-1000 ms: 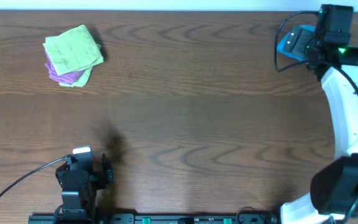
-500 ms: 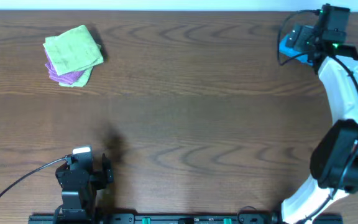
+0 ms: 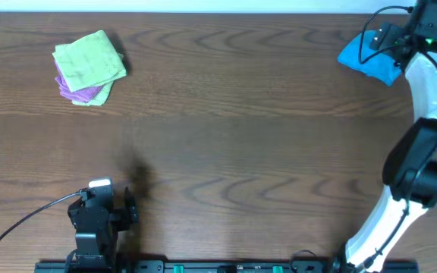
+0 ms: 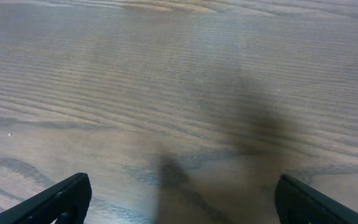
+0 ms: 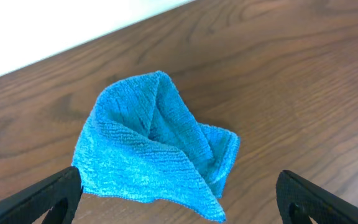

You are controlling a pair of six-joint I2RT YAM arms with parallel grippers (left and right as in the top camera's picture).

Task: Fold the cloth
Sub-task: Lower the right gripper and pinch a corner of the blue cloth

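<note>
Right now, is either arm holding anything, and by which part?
Nothing is held. The blue cloth lies crumpled on the table; the right fingers are wide open, not closed on it. The left fingers are open too.

Even bright light, soft shadow on the table (image 4: 73, 74), slight blur
</note>
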